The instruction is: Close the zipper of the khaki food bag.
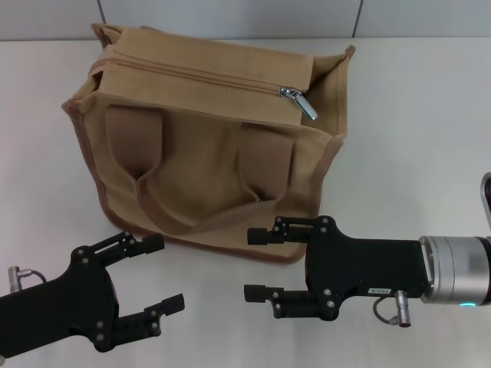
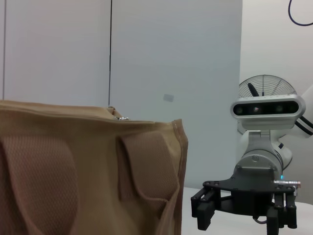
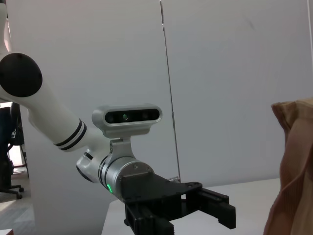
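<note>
1. The zipper [image 1: 192,79] runs along the top of the khaki food bag [image 1: 207,146], in the upper centre of the head view. Its silver slider [image 1: 295,96] sits near the right end of the line, pull tab hanging toward the front. From here the teeth to the left of it look joined, so I judge the zipper mostly or wholly closed.
2. The bag stands upright on the white surface [image 1: 414,130], its looped handle [image 1: 196,207] drooping down the near face, which leaves the top unobstructed.
3. The left gripper [image 1: 157,274] hovers low at the lower left of the frame, near the bag's front bottom edge, fingers spread apart and grasping nothing.
4. The right gripper [image 1: 258,264] sits at lower centre-right, level with the bag's base, fingers released and empty. Both seem placed clear of the bag, neither touching it.
</note>
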Controlling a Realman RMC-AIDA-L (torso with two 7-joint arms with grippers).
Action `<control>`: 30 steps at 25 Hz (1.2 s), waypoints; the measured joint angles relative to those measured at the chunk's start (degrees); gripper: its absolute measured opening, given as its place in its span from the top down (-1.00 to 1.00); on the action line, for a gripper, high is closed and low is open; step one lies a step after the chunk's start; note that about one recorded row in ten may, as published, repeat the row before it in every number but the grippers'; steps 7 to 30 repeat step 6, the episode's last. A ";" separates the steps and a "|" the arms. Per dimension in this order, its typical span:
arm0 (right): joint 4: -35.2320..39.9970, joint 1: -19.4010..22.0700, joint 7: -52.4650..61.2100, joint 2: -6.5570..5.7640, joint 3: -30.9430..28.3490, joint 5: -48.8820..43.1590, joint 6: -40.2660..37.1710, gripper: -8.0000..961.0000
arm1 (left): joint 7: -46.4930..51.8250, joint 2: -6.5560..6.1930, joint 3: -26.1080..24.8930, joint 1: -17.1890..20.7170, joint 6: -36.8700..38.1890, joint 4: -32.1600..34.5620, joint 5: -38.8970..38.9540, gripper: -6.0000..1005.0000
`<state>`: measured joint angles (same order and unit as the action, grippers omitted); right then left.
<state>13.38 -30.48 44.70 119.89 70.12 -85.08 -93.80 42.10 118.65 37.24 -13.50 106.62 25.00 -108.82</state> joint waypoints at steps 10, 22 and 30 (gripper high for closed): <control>-1.49 -0.07 -3.55 0.00 0.06 1.16 -0.02 -0.43 | 0.00 0.08 0.06 -0.65 -0.17 -0.59 0.01 -0.56; -1.49 -0.07 -3.55 0.00 0.06 1.16 -0.02 -0.43 | 0.00 0.08 0.06 -0.65 -0.17 -0.59 0.01 -0.56; -1.49 -0.07 -3.55 0.00 0.06 1.16 -0.02 -0.43 | 0.00 0.08 0.06 -0.65 -0.17 -0.59 0.01 -0.56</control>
